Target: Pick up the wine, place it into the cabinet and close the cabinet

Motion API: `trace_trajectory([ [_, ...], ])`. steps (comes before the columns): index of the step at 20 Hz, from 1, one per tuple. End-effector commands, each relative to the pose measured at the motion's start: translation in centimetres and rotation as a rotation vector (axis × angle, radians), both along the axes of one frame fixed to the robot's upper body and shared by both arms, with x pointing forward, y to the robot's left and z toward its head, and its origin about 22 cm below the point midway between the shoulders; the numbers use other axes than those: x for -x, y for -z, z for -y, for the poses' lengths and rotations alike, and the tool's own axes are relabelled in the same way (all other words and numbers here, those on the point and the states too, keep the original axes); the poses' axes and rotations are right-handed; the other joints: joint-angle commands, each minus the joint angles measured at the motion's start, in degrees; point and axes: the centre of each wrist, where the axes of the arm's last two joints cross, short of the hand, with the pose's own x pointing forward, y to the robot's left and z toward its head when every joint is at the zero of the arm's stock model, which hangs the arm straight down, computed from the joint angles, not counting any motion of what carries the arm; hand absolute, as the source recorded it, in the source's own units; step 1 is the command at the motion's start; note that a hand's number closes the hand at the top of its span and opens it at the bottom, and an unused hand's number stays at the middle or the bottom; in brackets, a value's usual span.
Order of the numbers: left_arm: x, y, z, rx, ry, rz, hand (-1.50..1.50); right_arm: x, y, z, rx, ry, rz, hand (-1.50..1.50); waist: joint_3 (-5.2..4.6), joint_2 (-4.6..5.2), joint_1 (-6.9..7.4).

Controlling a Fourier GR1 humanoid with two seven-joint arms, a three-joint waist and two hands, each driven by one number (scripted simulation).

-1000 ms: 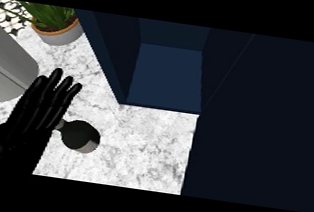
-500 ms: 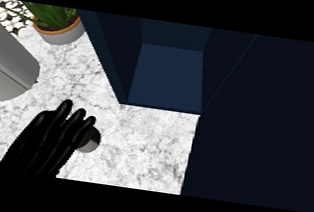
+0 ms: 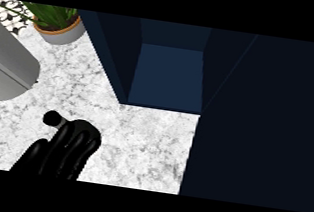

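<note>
- Since a second ago, the left hand [image 3: 64, 148] has been drawn nearer and rightward on the counter [image 3: 147, 142], from flat and straight over the bottle top to curled over the bottle's body.
- Fingers are now seen bent in a hump, bottle cap out to the left; the rest of the wine is hidden beneath, so a grasp is judged likely but cannot be confirmed.
- Wine is judged to stand under that hand, near-left on the counter, well apart from the cabinet [image 3: 168, 74].
- Right hand is not shown.
- Done so far, by this evidence: the reach and probably the closing of the grip. Left to do: the lift, the placing inside, the shutting of the door [image 3: 269, 124].
- Cabinet is seen open, its blue floor bare, far and right of the hand.
- Marble between hand and opening is unobstructed.
- Opening is narrow, walled left and bounded right by the dark door.
- Grey appliance [image 3: 1, 66] and potted plant [image 3: 55, 25] crowd the far left.
</note>
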Motion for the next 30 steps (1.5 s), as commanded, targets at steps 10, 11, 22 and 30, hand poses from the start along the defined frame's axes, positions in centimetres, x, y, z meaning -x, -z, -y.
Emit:
trace_trajectory([
  [10, 0.0, -0.9, 1.0, 0.029, -0.067, -0.015, -1.50, 1.4, -2.1, 0.1, -0.007, -0.022, 0.012, -1.50, -0.02, 0.07, -0.14],
  [11, 1.3, -1.6, 0.8, 0.031, -0.088, -0.022, -1.50, 1.2, -2.4, 0.3, -0.014, -0.006, 0.025, -1.50, -0.01, 0.00, 0.04],
  [22, -0.1, -0.1, -3.8, 0.033, -0.222, -0.079, -1.50, 1.1, -2.2, 0.0, -0.007, -0.010, 0.020, -1.50, -0.06, 0.08, 0.00],
  [30, -3.8, 2.7, -7.8, 0.022, -0.360, -0.081, -1.50, 1.4, -4.1, 0.1, -0.011, -0.016, 0.025, -1.50, -0.08, 0.13, -0.17],
])
